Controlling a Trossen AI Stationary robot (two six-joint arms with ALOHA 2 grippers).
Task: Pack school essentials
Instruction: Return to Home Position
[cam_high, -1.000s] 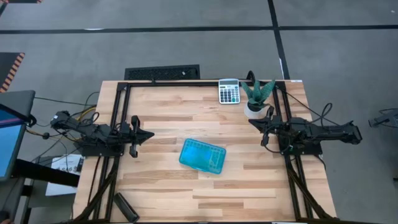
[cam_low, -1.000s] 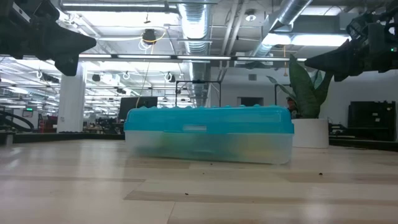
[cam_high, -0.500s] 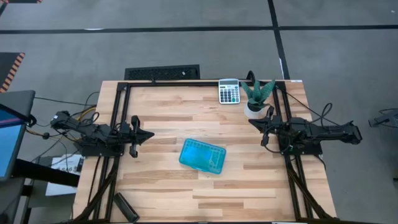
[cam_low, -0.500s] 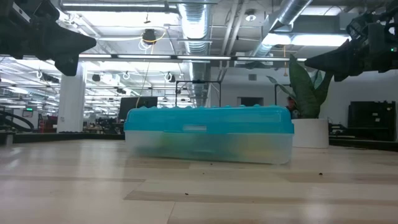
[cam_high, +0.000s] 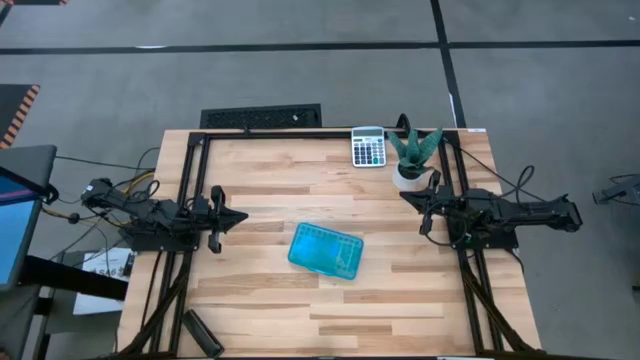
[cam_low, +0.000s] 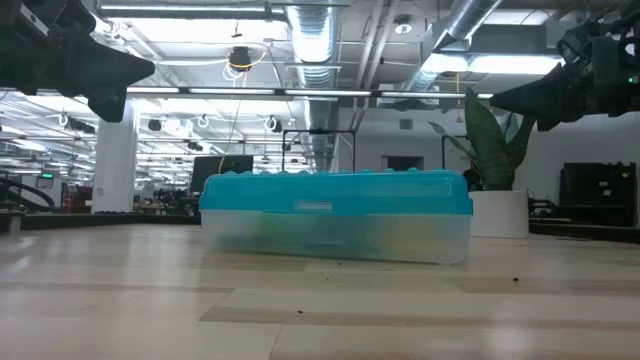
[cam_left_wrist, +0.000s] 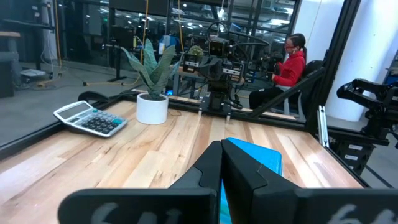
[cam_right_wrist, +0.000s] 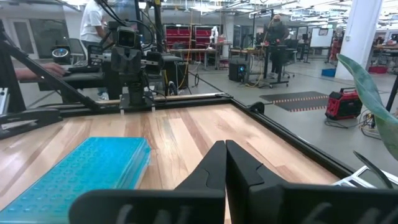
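We are reading this as the homing step, packing done: lidded box (cam_high: 325, 251) lying just 6 o'clock of the table (cam_high: 300, 180) centre, essentials (cam_low: 320, 236) blurring inside, left gripper (cam_high: 240, 216) at 9 o'clock and right gripper (cam_high: 408, 197) at 3 o'clock both hanging clenched and empty, next move needing only parking clear.

- The supply box (cam_high: 325, 251) is a flat rectangular case lying closed near the middle of the surface (cam_high: 260, 180), a touch toward 6 o'clock, in the high view.
- Its long side is turned slightly clockwise off the 9-to-3 line.
- The lid (cam_low: 335, 192) is turquoise, patterned with a grid of small dimples, and sits level on the box.
- The base (cam_low: 440, 240) is frosted and see-through.
- The school essentials (cam_low: 300, 236) show through that base only as blurred green and yellowish tints; single items cannot be told apart.
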